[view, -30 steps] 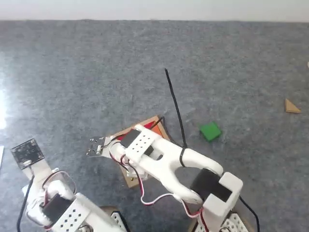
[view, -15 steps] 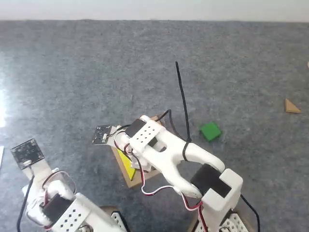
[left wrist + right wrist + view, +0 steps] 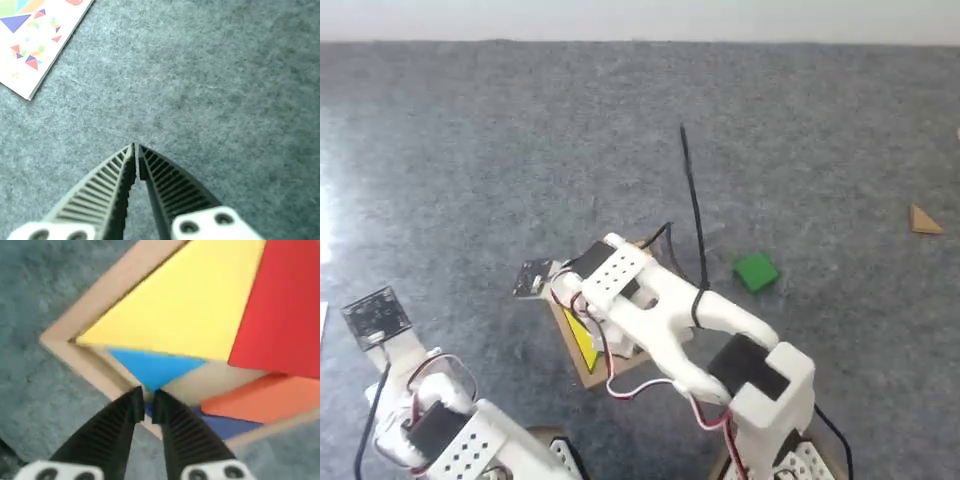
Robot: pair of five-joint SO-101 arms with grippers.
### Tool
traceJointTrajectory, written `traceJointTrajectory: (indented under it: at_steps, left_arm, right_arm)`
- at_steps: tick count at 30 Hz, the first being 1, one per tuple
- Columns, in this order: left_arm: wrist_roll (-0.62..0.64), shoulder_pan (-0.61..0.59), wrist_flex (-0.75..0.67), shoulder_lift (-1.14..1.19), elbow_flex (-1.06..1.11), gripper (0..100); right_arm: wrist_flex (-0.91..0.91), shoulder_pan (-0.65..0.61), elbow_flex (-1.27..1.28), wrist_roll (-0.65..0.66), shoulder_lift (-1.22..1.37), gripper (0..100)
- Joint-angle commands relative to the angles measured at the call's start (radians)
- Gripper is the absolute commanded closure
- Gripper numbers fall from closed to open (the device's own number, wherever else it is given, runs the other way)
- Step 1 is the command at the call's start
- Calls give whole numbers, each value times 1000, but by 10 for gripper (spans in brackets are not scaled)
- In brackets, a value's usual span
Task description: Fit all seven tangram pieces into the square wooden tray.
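Note:
The square wooden tray (image 3: pixel 95 371) holds a large yellow triangle (image 3: pixel 185 305), a red piece (image 3: pixel 285 315), a small blue triangle (image 3: pixel 155 367), an orange piece (image 3: pixel 265 397) and a dark blue piece (image 3: pixel 225 425). My right gripper (image 3: pixel 147 394) hangs shut and empty over the tray's rim, by the blue triangle's tip. From above, the right arm (image 3: pixel 620 285) covers most of the tray (image 3: pixel 590 378), with a strip of the yellow triangle (image 3: pixel 583 340) showing. A green square (image 3: pixel 755 271) and a tan triangle (image 3: pixel 923 220) lie on the carpet. My left gripper (image 3: pixel 136 148) is shut over bare carpet.
A printed card with tangram figures (image 3: pixel 35 35) lies on the grey carpet near the left gripper. The left arm (image 3: pixel 430 400) sits at the near left. A black cable (image 3: pixel 692 205) rises from the right arm.
The right arm has shifted toward the far side of the tray. It now hides the red and orange pieces and uncovers the yellow one. The left arm has not moved.

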Motion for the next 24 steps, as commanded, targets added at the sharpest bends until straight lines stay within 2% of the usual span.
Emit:
traceJointTrajectory:
  at_steps: [1,7,10,13,17,19,24]
  left_arm:
    - [-5,-5,2,-18,-21,985]
    - [-5,-5,2,-18,-21,985]
    - [-5,-5,2,-18,-21,985]
    - [-5,-5,2,-18,-21,985]
    - [-5,-5,0,-18,-21,985]
    - [-5,-3,0,-18,-21,985]
    - [-5,-2,0,-18,-21,985]
  right_arm:
    - [50,19,-48,-28,-154,990]
    - [42,54,-2,-55,-295,990]
    - [-51,36,49,-143,-312,987]
    - [-140,-7,120,-206,-312,909]
    - [-173,-73,161,-232,-312,780]
    - [-202,-84,184,-244,-312,795]
    - [-332,-84,269,-290,-312,905]
